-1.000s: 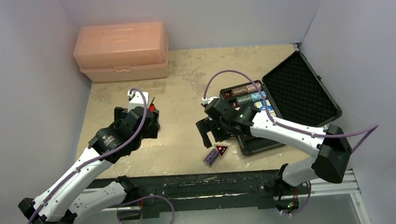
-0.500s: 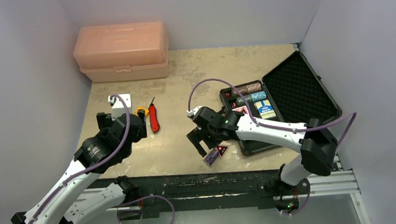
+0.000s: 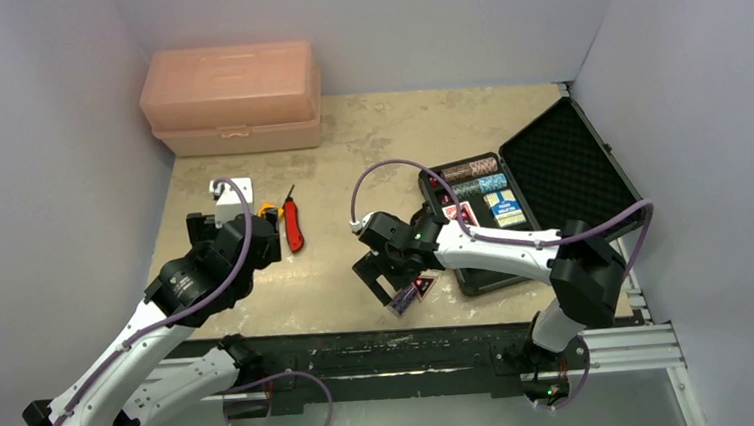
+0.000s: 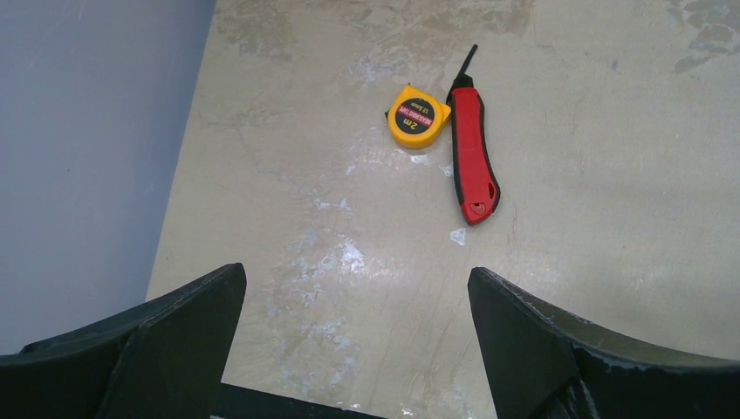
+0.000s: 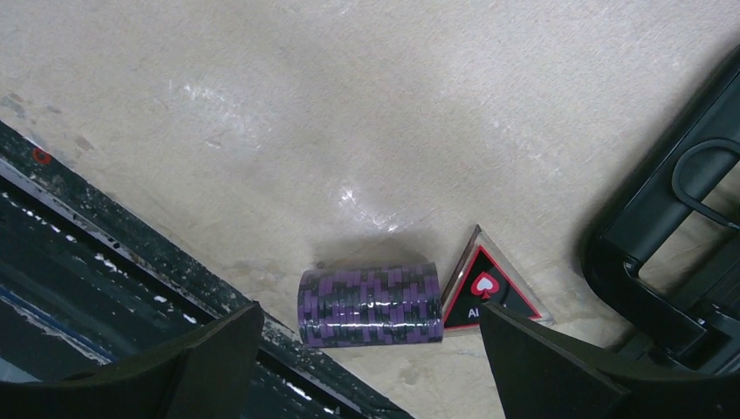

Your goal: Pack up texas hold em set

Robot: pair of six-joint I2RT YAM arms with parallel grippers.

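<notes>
Red knife (image 4: 472, 157), yellow tape measure (image 4: 418, 116) near left tool (image 4: 356, 292).

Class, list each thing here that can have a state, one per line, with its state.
Black case, open.
Peach box, shut.
Purple chip stack, on its side, outside the case.
Triangular token, flat on the table.
Red knife, lying on the table.
Left hand, open, empty.
Right hand, open, empty.

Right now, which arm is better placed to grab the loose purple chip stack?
Right. The right fingers, open, hover over the chip stack beside the case; the left fingers face the knife.
</notes>
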